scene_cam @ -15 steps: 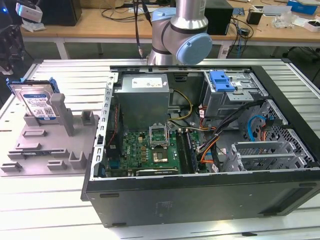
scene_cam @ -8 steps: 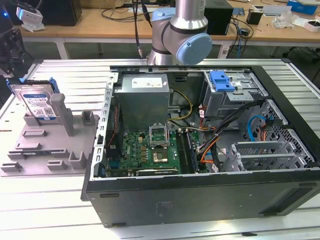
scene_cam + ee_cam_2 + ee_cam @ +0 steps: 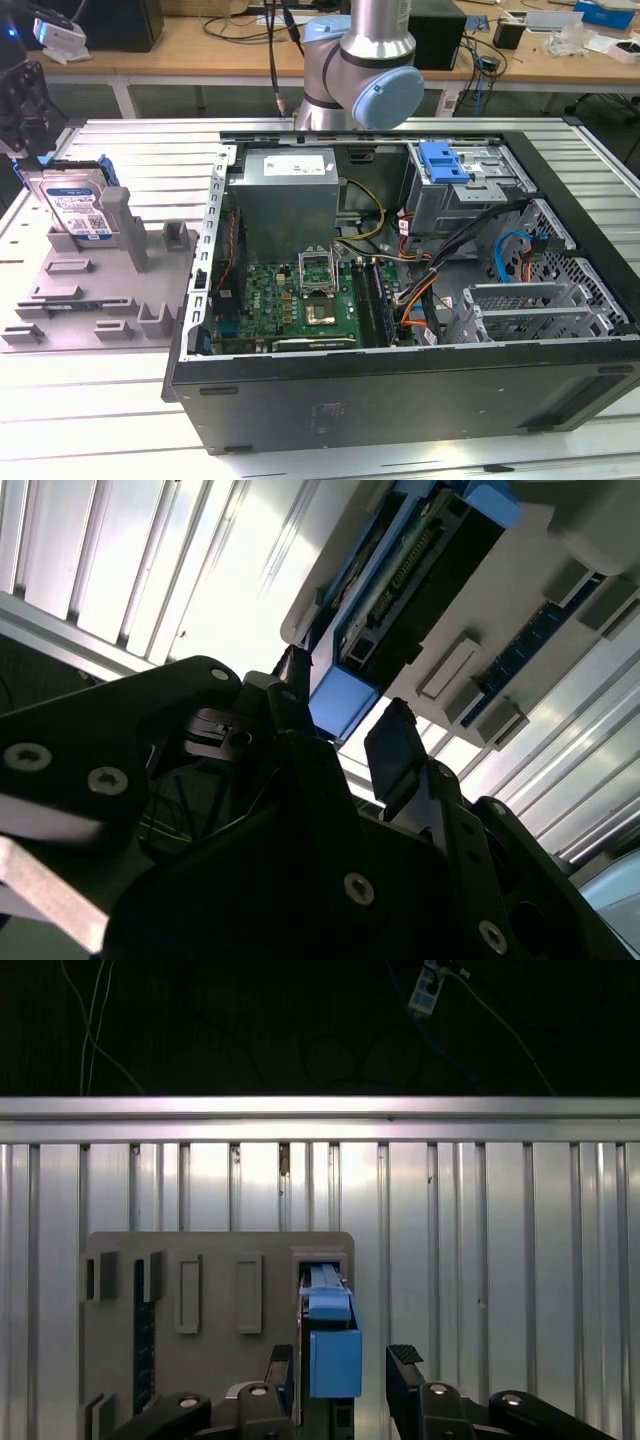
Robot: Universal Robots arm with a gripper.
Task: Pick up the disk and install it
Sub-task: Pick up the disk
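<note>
My jaws stand open and hold nothing. Their two fingertips (image 3: 403,1358) sit one on each side of the blue-railed end of the disk (image 3: 334,1362). In the first wrist view a clear gap shows on one side. On the other side the finger is so close to the rail that I cannot tell whether it touches.

The disk stands on edge in a grey holder (image 3: 95,300) near the bench (image 3: 130,150) edge at the exterior view's left. The exterior view shows its white-and-blue label face, with the lower part sunk behind the holder's posts. Both wrist views show its narrow edge instead, and in the second wrist view the connector end (image 3: 420,570) is dark and hard to read.

In the exterior view my wrist is a dark shape cut off by the frame above the disk. My arm (image 3: 365,65) rises at the bench's far edge, behind the open computer case (image 3: 400,395). I point down at the slatted bench top.
</note>
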